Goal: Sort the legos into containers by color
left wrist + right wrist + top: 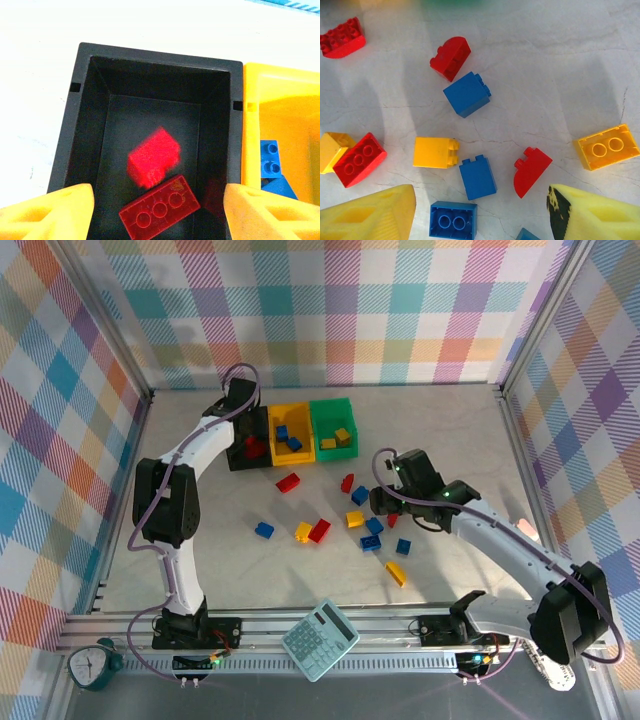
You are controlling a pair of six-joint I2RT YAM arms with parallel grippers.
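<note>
The three bins sit in a row at the far side of the desk (450, 440): black bin (160, 59), yellow bin (280, 100) touching its right wall, and green bin (333, 405) beyond that. My left fingers (50, 215) hang over the black bin, spread wide, with nothing gripped.

Below them a flat red brick (160, 210) lies on the bin floor. Its three round marks run in a row, and its long axis slants from near-left to far-right in the wrist view. Just above it is a second red brick (154, 156), too blurred for me to tell how it sits. A blue brick (270, 159) lies in the yellow bin, and yellow bricks (343, 436) lie in the green one.

My right fingers (370, 215) hover well above the loose legos mid-desk, also wide open and empty.

- **Between the fingers:** a blue block (477, 176) lies on its side, long axis running away from the camera, studs at the far end.
- **Left of it:** a yellow block (436, 152) lies crosswise with its studs pointing right.
- **Right of it:** a red half-round piece (531, 170) lies tilted, studs toward the upper left.
- **Farther right:** a yellow brick (606, 147) sits upside down, long axis crosswise and rising slightly to the right.
- **Nearest the camera:** a blue brick (452, 220) sits upside down.
</note>
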